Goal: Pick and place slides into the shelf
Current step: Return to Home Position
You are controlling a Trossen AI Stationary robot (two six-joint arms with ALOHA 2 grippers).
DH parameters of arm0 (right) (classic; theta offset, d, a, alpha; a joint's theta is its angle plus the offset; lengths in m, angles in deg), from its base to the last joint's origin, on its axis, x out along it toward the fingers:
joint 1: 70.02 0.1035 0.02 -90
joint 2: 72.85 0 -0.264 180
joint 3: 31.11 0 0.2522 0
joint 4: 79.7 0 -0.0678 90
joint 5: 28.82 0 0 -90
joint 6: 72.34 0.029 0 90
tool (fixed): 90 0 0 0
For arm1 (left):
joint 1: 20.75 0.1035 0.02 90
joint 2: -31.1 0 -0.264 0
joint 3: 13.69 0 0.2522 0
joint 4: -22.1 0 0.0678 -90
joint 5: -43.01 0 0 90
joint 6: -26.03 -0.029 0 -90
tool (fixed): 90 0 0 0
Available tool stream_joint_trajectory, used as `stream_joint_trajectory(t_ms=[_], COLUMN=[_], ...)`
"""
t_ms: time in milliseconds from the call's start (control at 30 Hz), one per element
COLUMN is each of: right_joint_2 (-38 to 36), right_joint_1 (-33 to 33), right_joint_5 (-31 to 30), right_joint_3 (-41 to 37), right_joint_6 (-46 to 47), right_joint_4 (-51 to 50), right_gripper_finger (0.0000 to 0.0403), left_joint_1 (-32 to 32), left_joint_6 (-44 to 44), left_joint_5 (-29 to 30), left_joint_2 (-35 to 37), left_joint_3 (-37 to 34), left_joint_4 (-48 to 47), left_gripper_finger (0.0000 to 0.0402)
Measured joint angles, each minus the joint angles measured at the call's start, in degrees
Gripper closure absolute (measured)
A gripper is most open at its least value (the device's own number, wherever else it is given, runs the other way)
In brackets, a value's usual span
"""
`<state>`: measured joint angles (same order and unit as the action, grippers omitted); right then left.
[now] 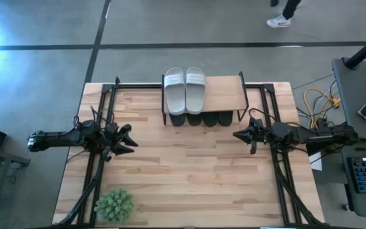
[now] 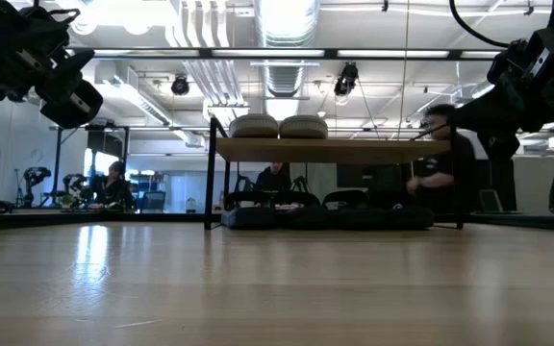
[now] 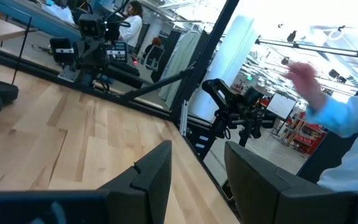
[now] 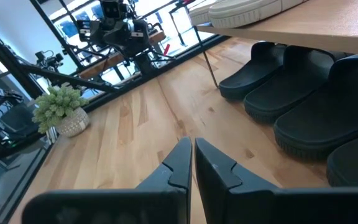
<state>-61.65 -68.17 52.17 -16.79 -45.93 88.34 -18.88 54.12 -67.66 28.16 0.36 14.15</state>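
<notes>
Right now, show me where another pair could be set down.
Free: the right half of the shelf top, beside the grey slides; and the wide table middle between the left gripper and right gripper. Crowded: under the shelf, four black slides fill it. A plant takes a corner on the left arm's side.

High view: straight down, taking in the whole tabletop and the shelf at its far edge. Low view: level at tabletop height, facing the shelf front and the room behind. Left wrist view: close behind the left hand, facing the right arm. Right wrist view: close behind the right hand, facing the shelf underside. Overlap of all but the left wrist view: the shelf.
</notes>
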Motion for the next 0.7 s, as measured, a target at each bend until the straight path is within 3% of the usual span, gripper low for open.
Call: stream_joint_trajectory(t_ms=[300, 500, 700], right_joint_2=[0.0, 0.0, -0.02], right_joint_1=[0.0, 0.0, 0.0], right_joint_5=[0.0, 0.0, 0.0], right_joint_3=[0.0, 0.0, 0.0], right_joint_6=[0.0, 0.0, 0.0], right_joint_4=[0.02, 0.09, 0.09], right_gripper_finger=[0.039, 0.039, 0.039], left_joint_1=[0.0, -0.04, -0.04], left_joint_6=[-1.06, -16.85, -26.91], left_joint_5=[0.54, 6.16, 16.26], left_joint_2=[-0.04, -1.2, -1.39], left_joint_3=[-0.02, -0.02, -0.02], left_joint_4=[-0.43, -1.04, -4.24], left_gripper_finger=[0.0268, 0.0268, 0.0268])
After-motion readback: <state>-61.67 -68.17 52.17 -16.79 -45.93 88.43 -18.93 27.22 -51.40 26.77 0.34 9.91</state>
